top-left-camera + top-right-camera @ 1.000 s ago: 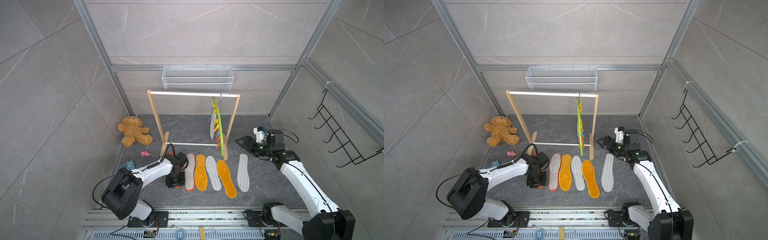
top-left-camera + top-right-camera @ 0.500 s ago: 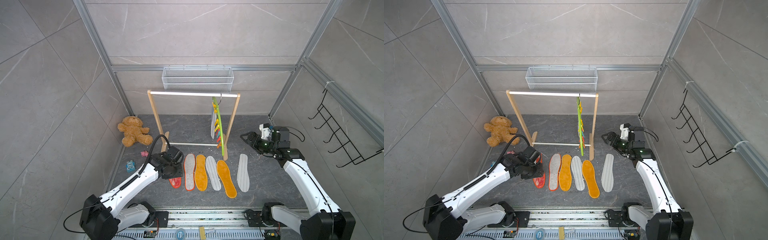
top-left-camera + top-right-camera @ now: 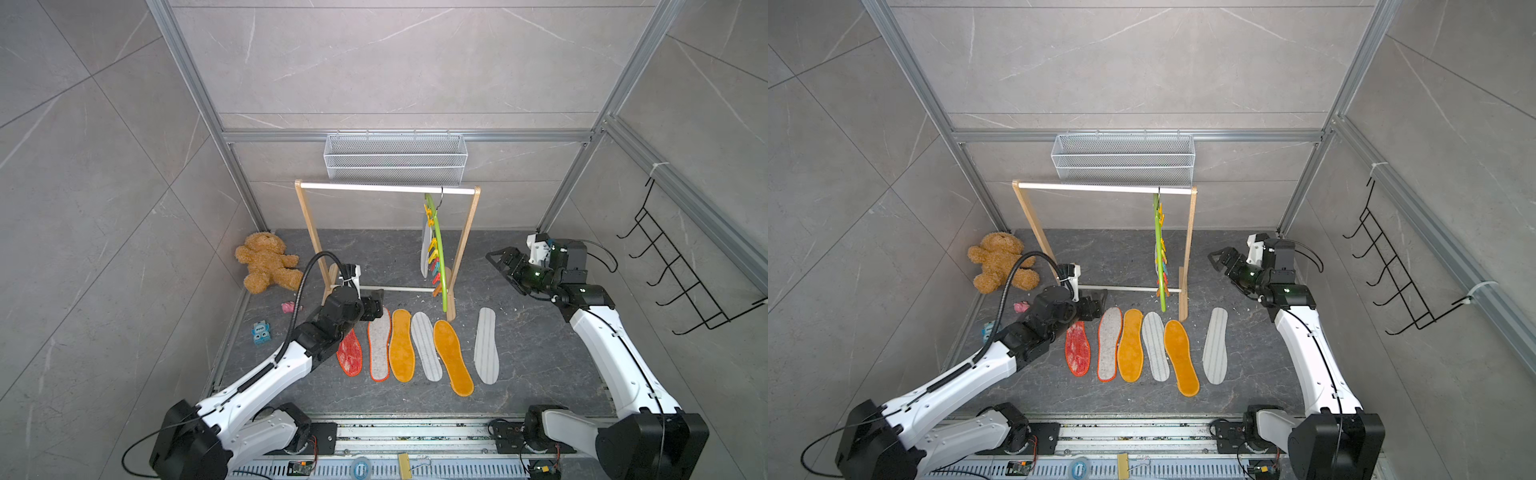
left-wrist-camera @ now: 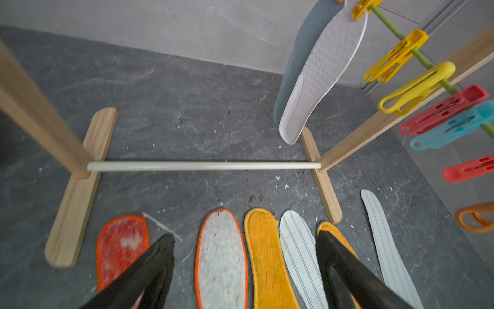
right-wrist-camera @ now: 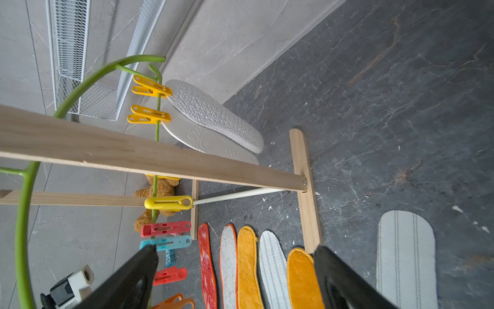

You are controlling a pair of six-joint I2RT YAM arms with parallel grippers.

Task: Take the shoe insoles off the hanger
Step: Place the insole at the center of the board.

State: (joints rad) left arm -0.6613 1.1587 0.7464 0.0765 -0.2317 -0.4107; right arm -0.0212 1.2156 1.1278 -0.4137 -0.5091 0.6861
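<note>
Both top views look steeply down from high over the front of the cell, facing the back wall (image 3: 395,62). They stand far enough off to hold the whole floor (image 3: 540,374) and the rack (image 3: 386,189), and they are almost one picture, shifted slightly sideways. The left wrist camera sits behind the left gripper (image 4: 244,235), well above the floor, facing the rack's foot bar (image 4: 203,166) over the insoles (image 4: 222,256). The right wrist camera, rolled sideways behind the right gripper (image 5: 235,250), faces the hanger (image 5: 21,214) from close by. Both wrist views share the laid insoles, the hung ones and the clips (image 5: 168,203).

Fuzzy insole (image 3: 402,345); glossy plastic hanger (image 5: 20,227); matt wooden frame (image 5: 107,149)
</note>
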